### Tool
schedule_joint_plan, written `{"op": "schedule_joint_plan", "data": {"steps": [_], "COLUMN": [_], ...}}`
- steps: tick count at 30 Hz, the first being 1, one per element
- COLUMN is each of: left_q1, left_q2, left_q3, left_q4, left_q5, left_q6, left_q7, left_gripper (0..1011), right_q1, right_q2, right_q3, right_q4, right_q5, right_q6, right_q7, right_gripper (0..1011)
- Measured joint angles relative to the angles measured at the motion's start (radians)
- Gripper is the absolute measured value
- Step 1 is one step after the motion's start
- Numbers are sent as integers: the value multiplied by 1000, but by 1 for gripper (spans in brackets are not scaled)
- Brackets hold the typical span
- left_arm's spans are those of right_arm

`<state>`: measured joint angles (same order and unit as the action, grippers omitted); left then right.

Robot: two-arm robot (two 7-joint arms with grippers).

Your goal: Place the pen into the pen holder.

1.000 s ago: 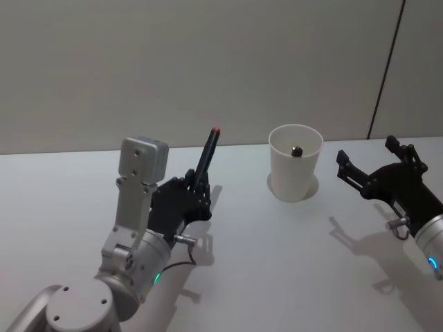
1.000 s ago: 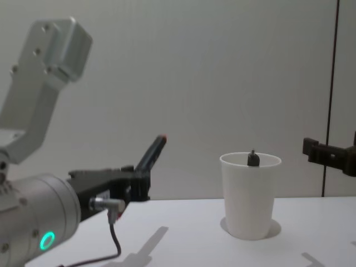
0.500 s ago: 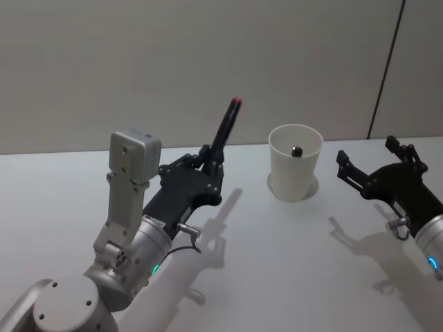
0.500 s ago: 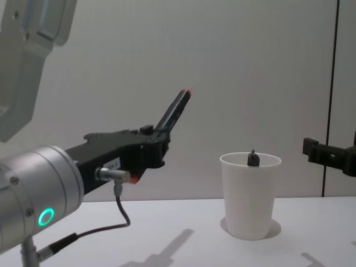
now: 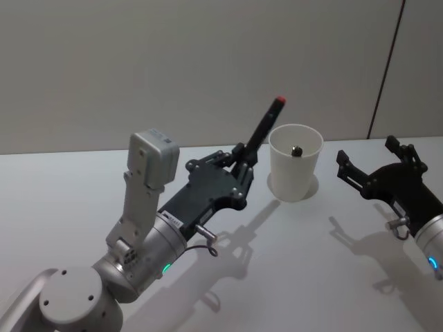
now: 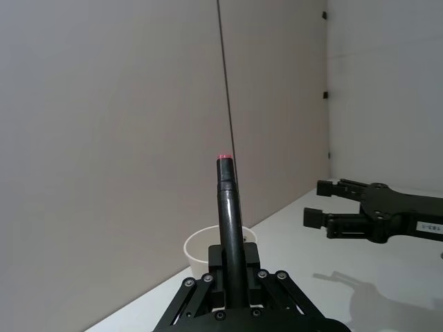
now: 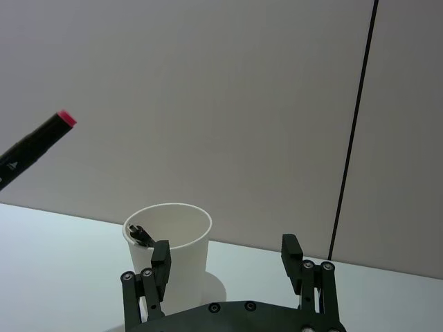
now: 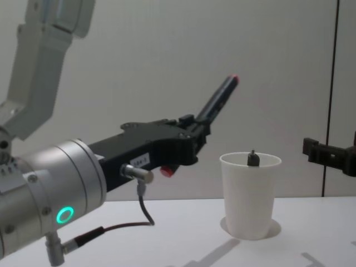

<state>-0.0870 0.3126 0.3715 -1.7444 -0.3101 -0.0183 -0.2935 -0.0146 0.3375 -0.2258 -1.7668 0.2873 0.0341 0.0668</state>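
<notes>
A black pen (image 5: 266, 123) with a red tip points up and away, my left gripper (image 5: 243, 166) shut on its middle. The gripper hangs above the table, just left of the pen holder (image 5: 295, 166), a white paper cup standing upright. In the chest view the pen (image 8: 220, 99) has its tip higher than the pen holder's (image 8: 250, 197) rim and left of its middle. The dark end of another object (image 5: 296, 149) shows inside the cup. My right gripper (image 5: 367, 155) rests open to the right of the cup, apart from it.
The white table (image 5: 297, 263) runs to a grey wall close behind the cup. A dark vertical seam (image 5: 386, 69) marks the wall at the right. A cable (image 8: 142, 214) hangs under my left wrist.
My left gripper has carried the pen up and to the right, from the table's left-middle to just beside the cup. The right arm and the cup have not moved.
</notes>
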Motion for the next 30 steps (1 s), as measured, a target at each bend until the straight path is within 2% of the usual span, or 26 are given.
{"op": "schedule_joint_plan", "data": {"steps": [12,30], "left_q1": [-20,-32], "left_q2": [-9,-15], "left_q3": [14,25], "left_q4": [40,67], "left_q5": [42,57], "left_q6": [-24,-72], "left_q7": [-92,-157], "left_gripper": [173,173], "right_q1": [0,0], "right_q2": [0,0], "right_q3": [0,0], "right_q4": [0,0], "right_q5": [0,0], "right_q6": [0,0], "right_q7": [0,0], "right_gripper": [1001,1001]}}
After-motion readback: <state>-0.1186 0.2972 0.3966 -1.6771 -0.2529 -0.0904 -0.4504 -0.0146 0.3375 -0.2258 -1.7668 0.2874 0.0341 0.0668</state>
